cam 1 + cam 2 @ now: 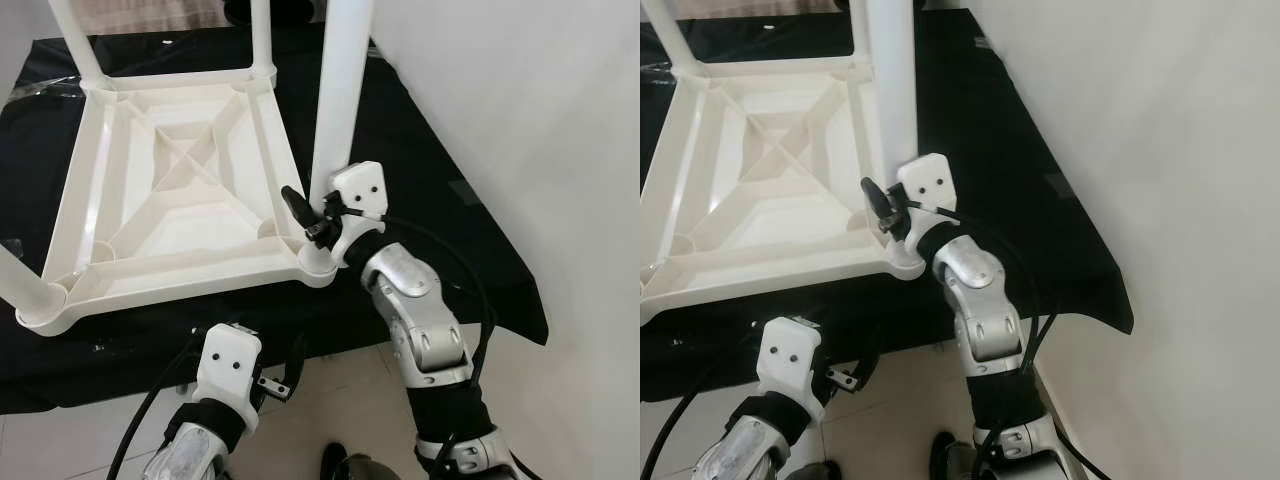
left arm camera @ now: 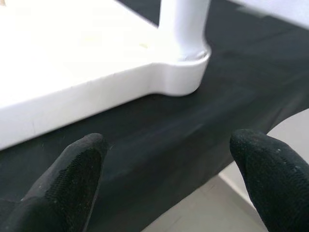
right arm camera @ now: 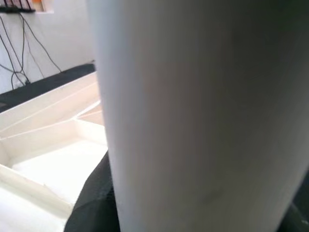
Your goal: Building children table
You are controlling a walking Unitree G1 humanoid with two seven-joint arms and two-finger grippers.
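Observation:
A white plastic children's table (image 1: 170,190) lies upside down on a black cloth (image 1: 430,200). White legs stand in its two far corners (image 1: 80,40) and its near left corner (image 1: 25,285). My right gripper (image 1: 318,212) is open around the fourth leg (image 1: 340,100), just above the socket at the near right corner (image 1: 318,262). In the right wrist view that leg (image 3: 203,116) sits close against the camera. My left gripper (image 2: 164,159) is open and holds nothing, low at the cloth's front edge and apart from a table corner (image 2: 181,79). Its wrist (image 1: 230,365) is in front of the front edge.
A white wall (image 1: 520,120) runs close along the right side. Pale tiled floor (image 1: 340,400) lies below the cloth's front overhang. Cables hang on a far wall (image 3: 19,43) in the right wrist view.

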